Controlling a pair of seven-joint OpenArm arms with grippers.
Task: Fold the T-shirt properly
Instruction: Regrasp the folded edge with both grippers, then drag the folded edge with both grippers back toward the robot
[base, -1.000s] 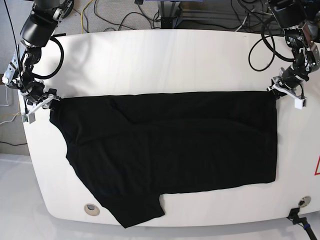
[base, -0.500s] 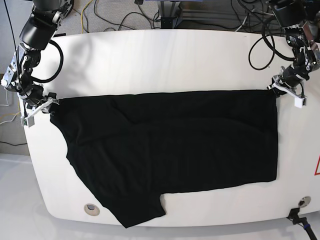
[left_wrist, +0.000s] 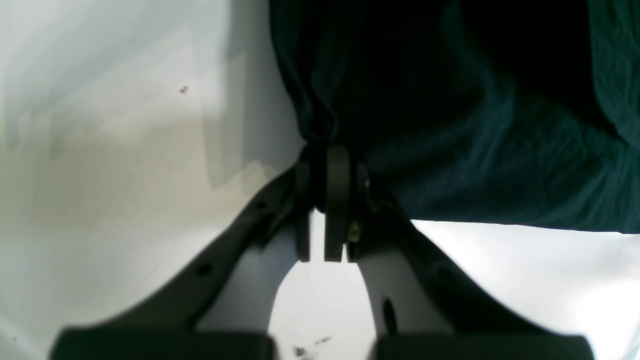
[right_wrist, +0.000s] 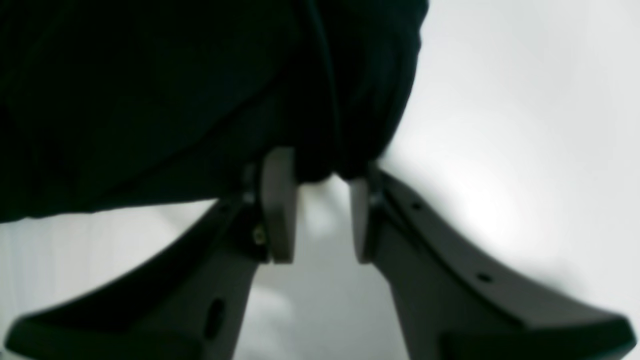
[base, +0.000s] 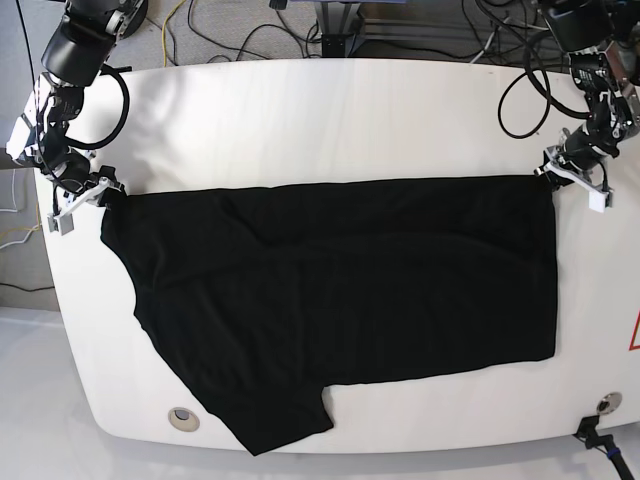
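Observation:
The black T-shirt (base: 340, 290) lies spread flat on the white table (base: 330, 120), one sleeve (base: 270, 425) reaching toward the front edge; no print shows. My left gripper (base: 548, 178) is at the shirt's far right corner. The left wrist view shows this gripper (left_wrist: 332, 160) shut on a bunched fold of the dark fabric (left_wrist: 450, 100). My right gripper (base: 100, 195) is at the shirt's far left corner. Seen from the right wrist, the right gripper (right_wrist: 320, 175) has its jaws apart, and the edge of the shirt (right_wrist: 150, 100) sits between the fingertips.
Black and yellow cables (base: 230, 30) lie on the floor behind the table. A round grommet (base: 181, 417) sits near the front left edge, another (base: 603, 404) at the front right. A red mark (base: 635, 330) is at the right edge.
My right gripper has shifted slightly back along the table's left edge and its jaws have widened slightly around the shirt's corner. The left gripper has kept its grip and place.

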